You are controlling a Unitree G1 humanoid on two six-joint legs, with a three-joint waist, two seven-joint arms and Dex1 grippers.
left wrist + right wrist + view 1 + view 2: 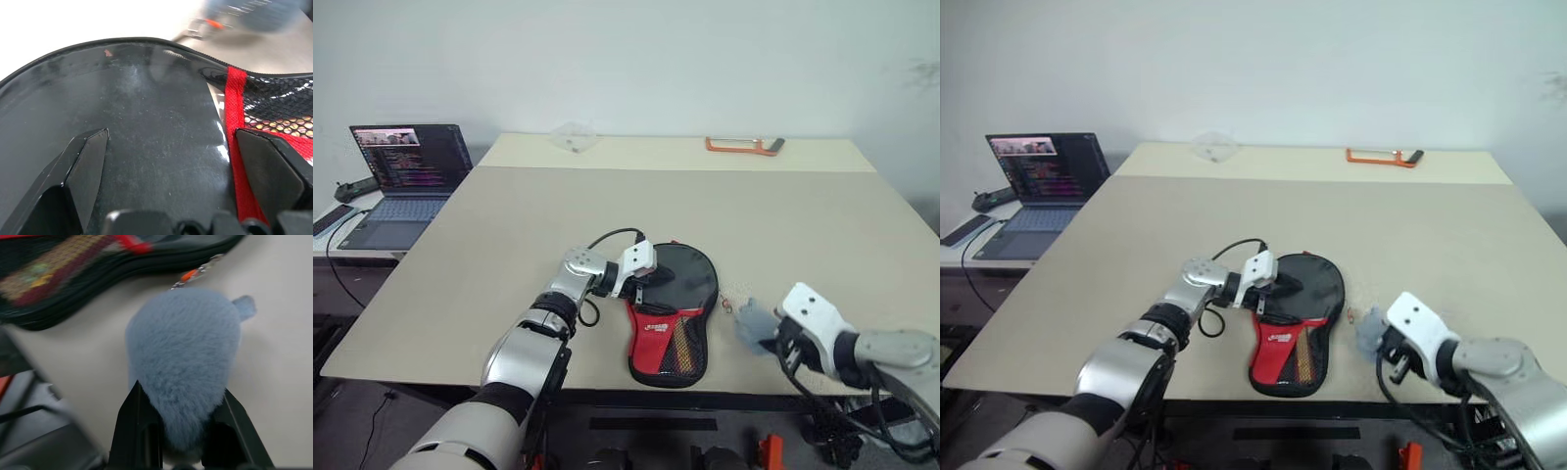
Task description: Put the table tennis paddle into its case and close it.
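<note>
Case (672, 311) — flat on desk (509, 255) (clear side up); left gripper (168, 161) jaws wide over it; right gripper (183, 423) jaws clamping blue fur pompom (186, 362).

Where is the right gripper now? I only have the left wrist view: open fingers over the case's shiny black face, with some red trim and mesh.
Observer: The right gripper is near the front edge of the table, to the right of the case, shut on a fluffy blue-grey charm.
Operator: Is that charm loose?
Observer: No, a short chain with an orange link runs from it to the case's edge.
Operator: And what's inside?
Observer: The paddle looks to be inside: its striped handle shows through the mesh.
</note>
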